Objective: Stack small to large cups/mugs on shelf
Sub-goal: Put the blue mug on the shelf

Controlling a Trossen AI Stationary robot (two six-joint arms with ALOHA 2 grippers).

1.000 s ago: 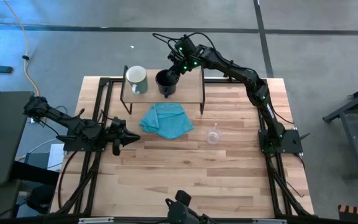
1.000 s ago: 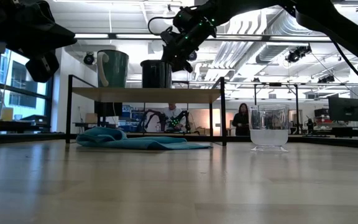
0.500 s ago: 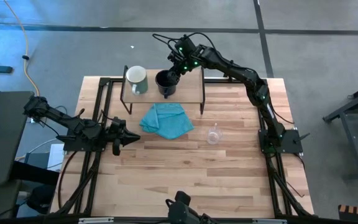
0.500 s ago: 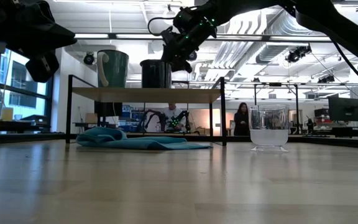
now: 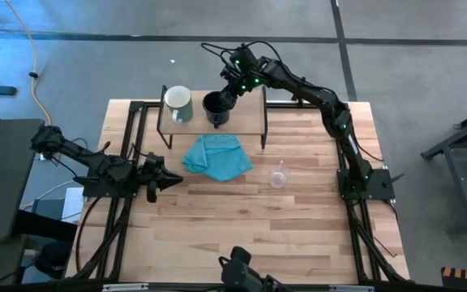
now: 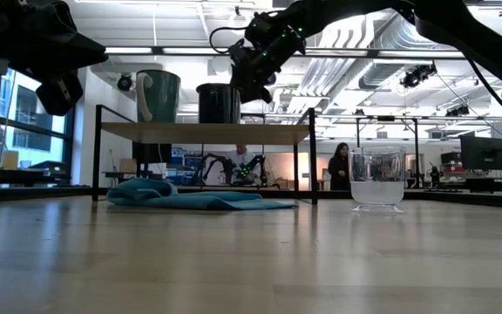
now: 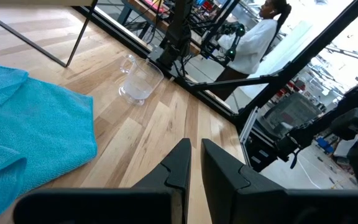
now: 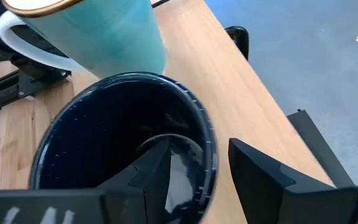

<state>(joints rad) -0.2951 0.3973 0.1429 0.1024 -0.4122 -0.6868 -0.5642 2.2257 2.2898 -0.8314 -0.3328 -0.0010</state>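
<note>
The shelf (image 5: pixel 250 113) stands at the table's far side on thin black legs. A pale mug (image 5: pixel 177 103) and a black mug (image 5: pixel 216 106) stand upright on it, side by side. My right gripper (image 8: pixel 199 149) is open over the black mug's rim, with one finger inside the mug (image 8: pixel 104 124) and one outside it. A clear glass cup (image 5: pixel 278 175) stands upright on the tabletop, right of centre. My left gripper (image 5: pixel 173 180) waits shut at the table's left side, nothing in it. My right gripper straddles the black mug's rim wall (image 8: pixel 209 155), slanting down from the far right. A gap shows between the outer finger (image 8: pixel 260 177) and the rim. Whether the inner finger (image 8: pixel 157 177) touches the wall I cannot tell. The mug stands on the shelf.
A teal cloth (image 5: pixel 217 156) lies crumpled on the table just in front of the shelf. Bare wood stretches across the near half of the table (image 5: pixel 258 235). A person stands in the room beyond the table (image 6: pixel 336 166).
</note>
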